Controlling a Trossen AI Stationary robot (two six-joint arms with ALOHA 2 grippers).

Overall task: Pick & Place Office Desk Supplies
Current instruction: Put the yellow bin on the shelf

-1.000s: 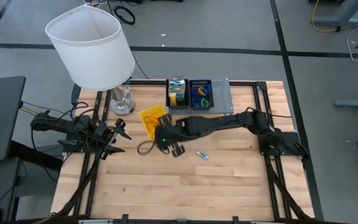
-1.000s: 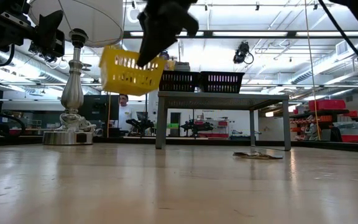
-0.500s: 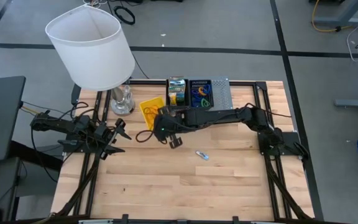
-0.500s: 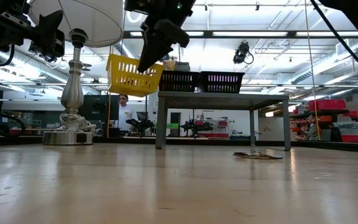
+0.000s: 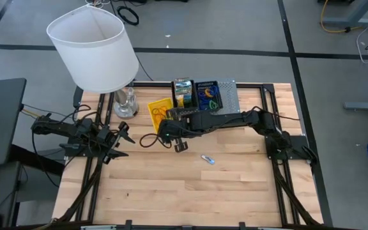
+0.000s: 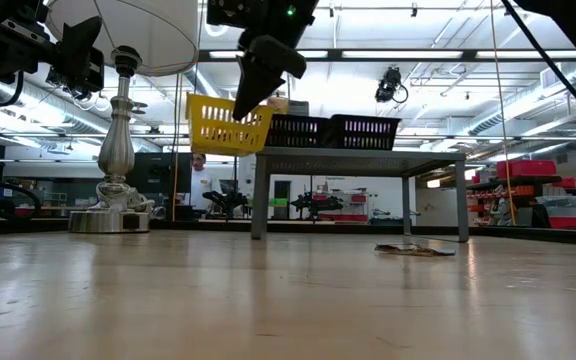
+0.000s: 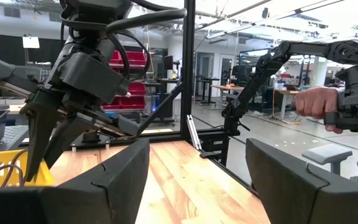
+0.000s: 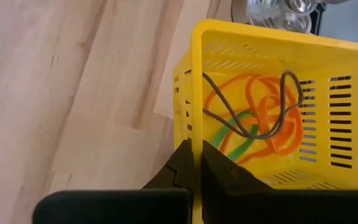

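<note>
A yellow slotted basket (image 5: 158, 107) (image 6: 226, 124) holding orange, green and brown rubber bands (image 8: 253, 118) hangs in the air left of a grey stand (image 5: 227, 101). My right gripper (image 5: 164, 122) (image 6: 249, 96) (image 8: 196, 163) is shut on the basket. On the stand sit two black baskets: one with a crayon box (image 5: 183, 92), one with coloured bands (image 5: 206, 96). My left gripper (image 5: 124, 134) (image 7: 197, 180) waits open at the table's left side, holding nothing. My right gripper pinches the yellow basket's side wall at its rim (image 8: 196, 134), one finger inside and one outside. The fingers come slanting down from the right. The basket is lifted clear of the table and hangs tilted below the fingers (image 6: 243, 100).
A tall lamp with a white shade (image 5: 94, 51) stands on its metal base (image 5: 125, 102) (image 6: 113, 195) at the far left. A small flat item (image 5: 207, 159) (image 6: 415, 250) lies mid-table. Bare wood spreads along the near side. A person's hand (image 7: 312, 104) shows beyond the table.
My right gripper has carried the yellow basket toward the table's far edge and closer to the stand's black baskets, staying shut on it. The basket stays off the table and hangs less tilted than before.
</note>
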